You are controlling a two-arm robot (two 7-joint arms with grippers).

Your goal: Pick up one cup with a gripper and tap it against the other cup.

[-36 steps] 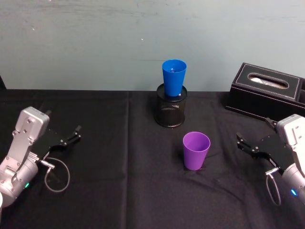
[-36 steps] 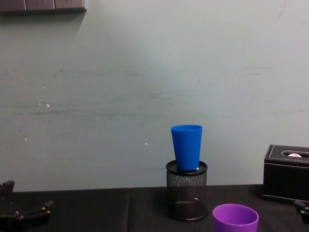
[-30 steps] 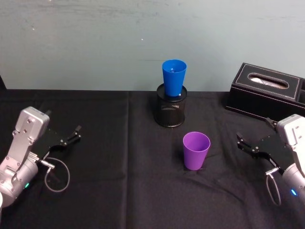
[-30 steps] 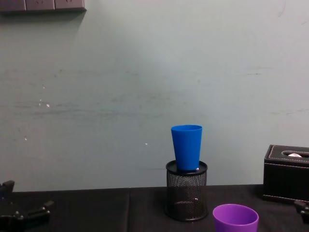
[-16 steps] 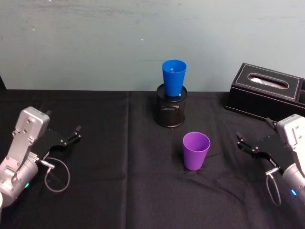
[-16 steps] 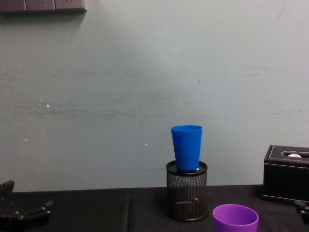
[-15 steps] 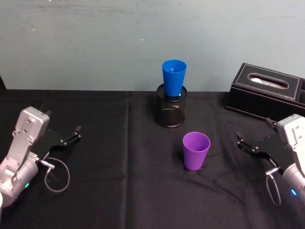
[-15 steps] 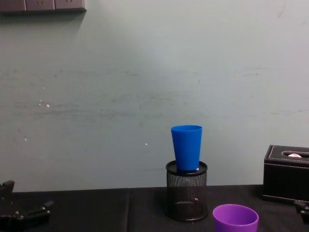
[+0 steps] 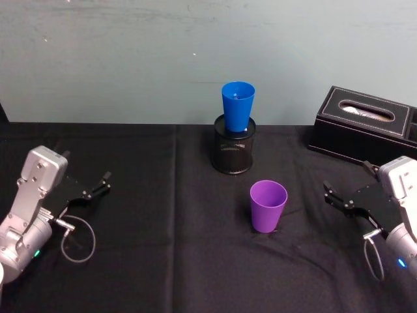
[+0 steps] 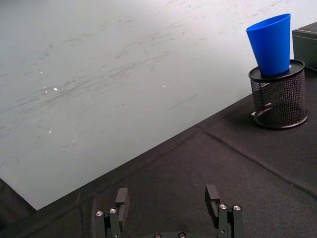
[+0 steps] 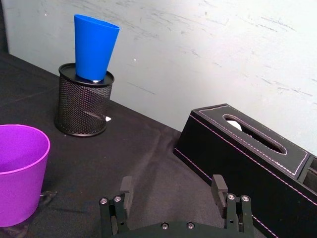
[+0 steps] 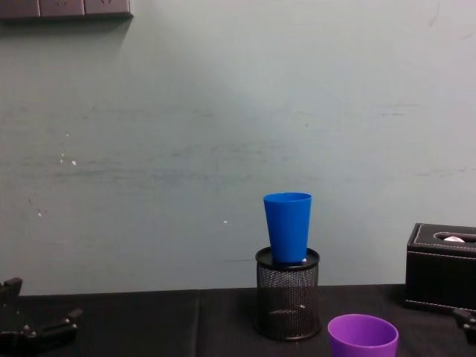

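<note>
Short purple plastic cup point(image 9: 268, 205) stands upright on the black tablecloth point(image 9: 163, 261), mouth up, long axis vertical, near table centre and a bit right. It is not between any jaws. The right gripper point(image 11: 172, 186) sits low by the table's right edge with its jaws spread wide and empty, pointing toward the middle; the cup is off to its left, apart from the fingertips, with bare cloth between them. The left gripper point(image 10: 167, 196) rests by the left edge, jaws also wide and empty, well apart from the cup. Behind the purple cup, near but not touching, the tall blue plastic tumbler point(image 9: 237, 104) stands mouth up with its base resting on top of a round black mesh pen holder point(image 9: 234, 153). A black leather-look tissue box point(image 9: 365, 124) sits at far right by the pale green wall point(image 9: 130, 59).
</note>
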